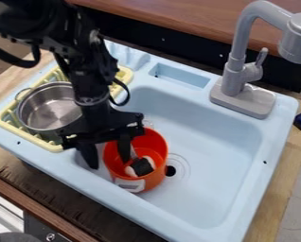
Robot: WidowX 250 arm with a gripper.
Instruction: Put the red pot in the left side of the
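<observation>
A round red plastic pot (157,176) sits at nine o'clock in the pale-blue rectangular plastic basin (225,142), a round steel pot (42,111) at ten on a yellow slatted plastic rack (28,135).

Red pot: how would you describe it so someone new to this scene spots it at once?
Find the light blue sink, then the dark drain hole in its basin. Just left of that hole in the view stands the red pot, deep and orange-red, a pale label low on its side. Its neighbor, the pot on the yellow rack, is bare shiny metal.
</observation>
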